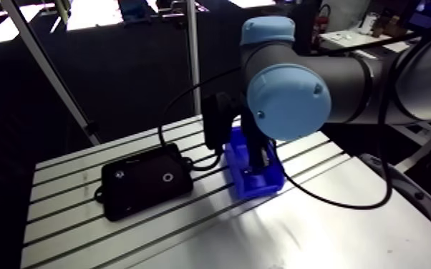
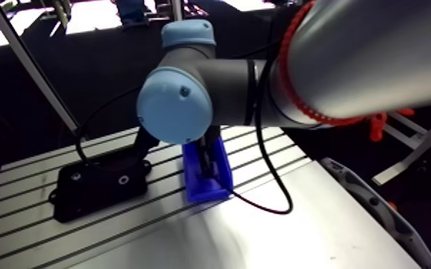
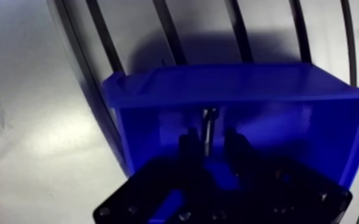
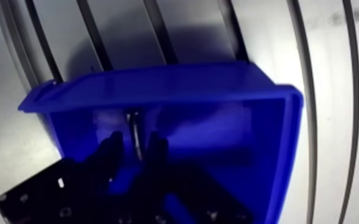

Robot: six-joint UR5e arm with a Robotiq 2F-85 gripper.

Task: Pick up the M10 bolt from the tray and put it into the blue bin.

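The blue bin (image 3: 235, 89) lies right under my gripper (image 3: 210, 143), whose two dark fingers reach down inside it. Loose between the open fingertips is a thin grey metal piece, the M10 bolt (image 3: 209, 122), lying in the bin. In the arm view the gripper (image 1: 259, 154) stands inside the blue bin (image 1: 261, 182) in the middle of the table. The black tray (image 1: 147, 180) lies to the bin's left, with a small pale ring (image 1: 168, 177) on it.
The slotted aluminium table (image 1: 318, 229) stretches wide and bare in front of the bin. The arm's big light-blue joint cap (image 1: 290, 100) hides the space behind the bin. A slanted metal post (image 1: 46, 71) rises beyond the table's far left edge.
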